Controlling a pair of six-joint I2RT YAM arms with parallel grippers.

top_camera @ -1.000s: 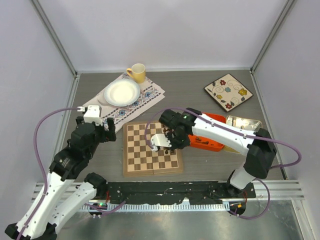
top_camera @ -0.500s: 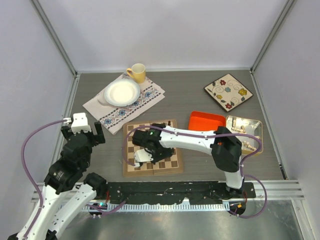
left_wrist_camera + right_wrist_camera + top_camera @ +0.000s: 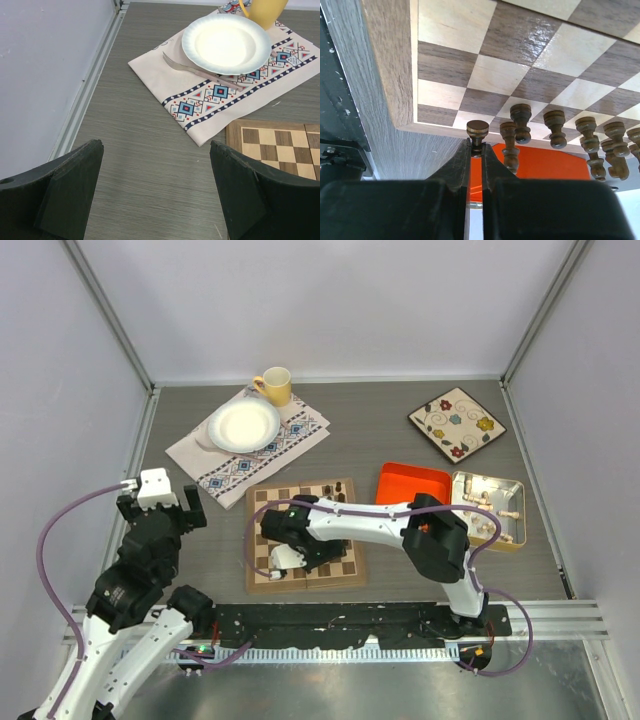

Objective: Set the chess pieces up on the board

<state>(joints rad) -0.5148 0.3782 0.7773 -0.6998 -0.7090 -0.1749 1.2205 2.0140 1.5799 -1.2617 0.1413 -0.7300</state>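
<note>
My right gripper (image 3: 476, 150) pinching a dark chess piece (image 3: 477, 130) over a corner of the board (image 3: 445, 60), my left gripper (image 3: 156, 146) spread wide above the table (image 3: 145, 210)

Right arm (image 3: 365, 522) reaches far left, fingers (image 3: 460, 170) pinched together; left fingers (image 3: 245, 195) spread wide

- This is a robot laboratory test cell, not a home: plain white panel walls (image 3: 330, 300) close off the far, left and right sides, joined by bare aluminium posts (image 3: 110, 315).
- The left arm (image 3: 140, 565) and right arm (image 3: 360, 522) are bolted to a black rail (image 3: 340, 620) along the near edge of the grey table (image 3: 370, 435).
- Household things lie about like staged props: a patterned cloth (image 3: 300, 430) with a white plate (image 3: 243, 425) and a yellow mug (image 3: 275, 386) at far left, a floral plate (image 3: 457, 423) at far right, and a chessboard (image 3: 270, 142) in the near middle.
</note>
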